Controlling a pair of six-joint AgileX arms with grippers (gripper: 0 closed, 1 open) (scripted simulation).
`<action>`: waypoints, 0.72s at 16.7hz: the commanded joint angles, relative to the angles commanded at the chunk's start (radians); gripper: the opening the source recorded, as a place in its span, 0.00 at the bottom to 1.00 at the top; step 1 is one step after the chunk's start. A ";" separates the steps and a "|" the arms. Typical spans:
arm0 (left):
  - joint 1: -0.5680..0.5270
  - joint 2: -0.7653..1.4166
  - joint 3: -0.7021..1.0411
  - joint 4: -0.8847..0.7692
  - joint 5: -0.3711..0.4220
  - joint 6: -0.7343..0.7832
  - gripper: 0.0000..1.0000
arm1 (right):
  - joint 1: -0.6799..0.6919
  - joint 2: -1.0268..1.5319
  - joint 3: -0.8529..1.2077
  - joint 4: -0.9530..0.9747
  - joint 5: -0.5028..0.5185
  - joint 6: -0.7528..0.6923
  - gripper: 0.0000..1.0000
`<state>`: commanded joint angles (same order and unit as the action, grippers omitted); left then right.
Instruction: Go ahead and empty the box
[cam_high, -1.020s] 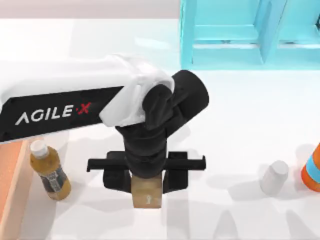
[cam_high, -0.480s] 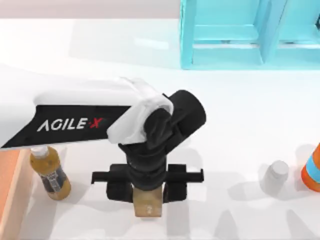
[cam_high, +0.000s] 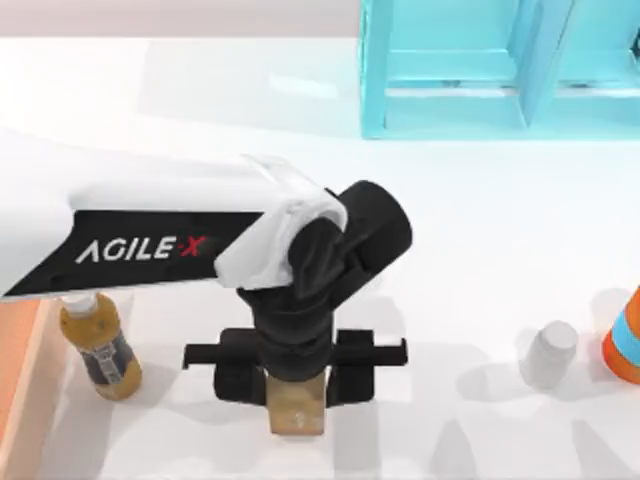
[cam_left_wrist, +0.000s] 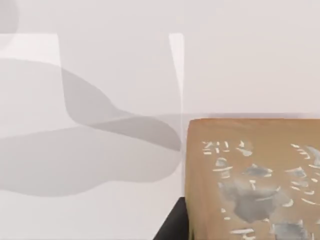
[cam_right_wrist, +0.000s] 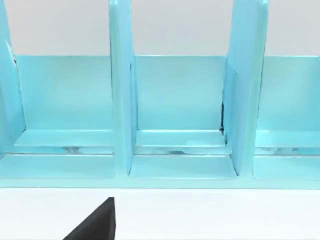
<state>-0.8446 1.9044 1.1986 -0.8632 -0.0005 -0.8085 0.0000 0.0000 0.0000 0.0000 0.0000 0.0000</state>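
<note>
Top view showed my left end effector clamped on a small tan cube, its fingers touching both sides.

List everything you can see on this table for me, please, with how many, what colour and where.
Box: one, light orange-brown, at the table's left edge, mostly cut off.
Bottle: one, amber with a white cap and dark label, standing on the table just right of the box.
Cube: one, tan, near the front middle, between the left claw's fingers.
White bottle: one, white, on the right side of the table.
Cone-like object: one, orange with a blue band, at the right edge, partly cut off.
Shelf unit: one, cyan, at the back right, with upright dividers.
Table: one, white.
Left arm: one, white and black, reaching in from the left.
Left claw: one, black, fingers on either side of the cube.
</note>
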 joint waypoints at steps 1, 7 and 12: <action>0.000 0.000 0.000 0.000 0.000 0.000 0.68 | 0.000 0.000 0.000 0.000 0.000 0.000 1.00; 0.000 0.000 0.000 0.000 0.000 0.000 1.00 | 0.000 0.000 0.000 0.000 0.000 0.000 1.00; 0.000 0.000 0.000 0.000 0.000 0.000 1.00 | 0.000 0.000 0.000 0.000 0.000 0.000 1.00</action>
<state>-0.8446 1.9044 1.1986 -0.8632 -0.0005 -0.8085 0.0000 0.0000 0.0000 0.0000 0.0000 0.0000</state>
